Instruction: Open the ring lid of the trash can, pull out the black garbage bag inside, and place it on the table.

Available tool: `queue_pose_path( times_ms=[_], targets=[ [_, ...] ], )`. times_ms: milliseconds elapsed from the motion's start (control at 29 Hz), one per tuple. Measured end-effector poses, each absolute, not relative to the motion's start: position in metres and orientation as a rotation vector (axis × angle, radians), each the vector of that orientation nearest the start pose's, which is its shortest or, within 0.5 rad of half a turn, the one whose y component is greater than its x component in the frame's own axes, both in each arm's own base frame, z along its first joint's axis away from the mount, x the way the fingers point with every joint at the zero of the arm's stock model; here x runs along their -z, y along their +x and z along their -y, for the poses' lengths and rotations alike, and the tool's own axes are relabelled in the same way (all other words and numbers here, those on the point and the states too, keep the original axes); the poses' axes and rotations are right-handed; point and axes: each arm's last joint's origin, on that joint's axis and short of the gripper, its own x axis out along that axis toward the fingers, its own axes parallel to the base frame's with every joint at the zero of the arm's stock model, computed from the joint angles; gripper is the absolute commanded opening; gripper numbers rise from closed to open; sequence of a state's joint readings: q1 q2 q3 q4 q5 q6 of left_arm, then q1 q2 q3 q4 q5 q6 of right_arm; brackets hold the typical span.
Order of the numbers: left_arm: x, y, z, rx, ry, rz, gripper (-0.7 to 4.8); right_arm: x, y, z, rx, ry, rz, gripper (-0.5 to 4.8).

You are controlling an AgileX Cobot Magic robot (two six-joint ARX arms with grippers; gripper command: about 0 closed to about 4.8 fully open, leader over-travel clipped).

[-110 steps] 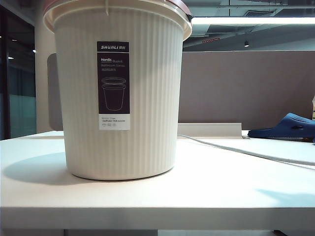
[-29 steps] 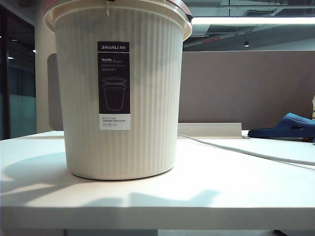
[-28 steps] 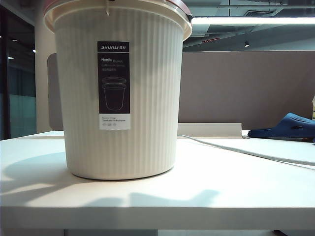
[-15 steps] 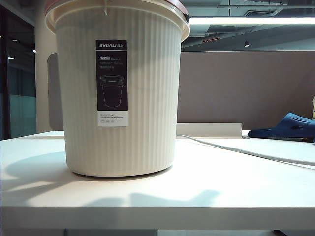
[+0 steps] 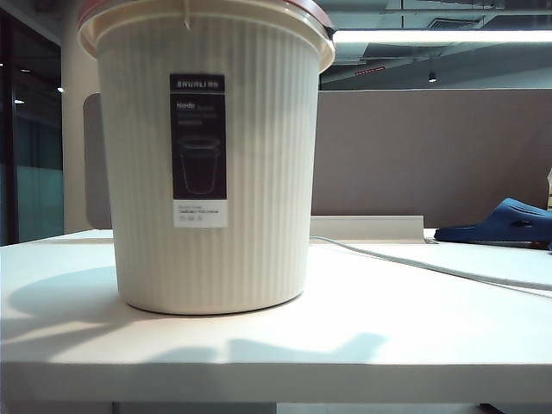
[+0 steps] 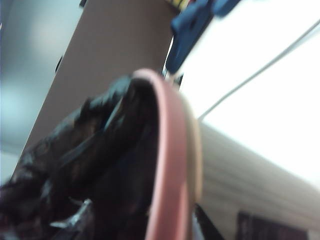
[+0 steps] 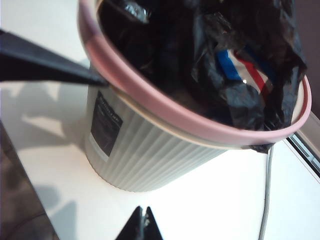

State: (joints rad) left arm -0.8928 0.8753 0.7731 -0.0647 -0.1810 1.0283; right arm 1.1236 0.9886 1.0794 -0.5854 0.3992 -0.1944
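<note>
The broad, flat white counter carried the trash can, a ribbed cream plastic bucket with a black label, at about nine o'clock in the exterior view. The glossy, crinkled black garbage bag bulged inside it. The thin pink ring lid sat on the rim. A blue slipper lay at three o'clock beyond a pale cable. The right hand hovered clenched and empty just beside the can. The left hand, at the can's rim, read as released.
</note>
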Motion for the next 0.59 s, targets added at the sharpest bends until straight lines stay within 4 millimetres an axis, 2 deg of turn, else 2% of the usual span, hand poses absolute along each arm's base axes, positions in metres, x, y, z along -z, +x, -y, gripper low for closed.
queue_pose_path(
  times_ms=[207, 585],
  targets=[
    [-0.3245, 0.1214, 0.1532, 0.755, 1.061, 0.243, 2.52, -0.3606, 0.095, -0.172, -0.747, -0.537, -0.303, -0.05],
    [-0.3242, 0.1223, 0.152, 0.701, 1.075, 0.213, 2.52, -0.3605, 0.0949, -0.172, -0.747, -0.534, -0.305, -0.05]
  ],
)
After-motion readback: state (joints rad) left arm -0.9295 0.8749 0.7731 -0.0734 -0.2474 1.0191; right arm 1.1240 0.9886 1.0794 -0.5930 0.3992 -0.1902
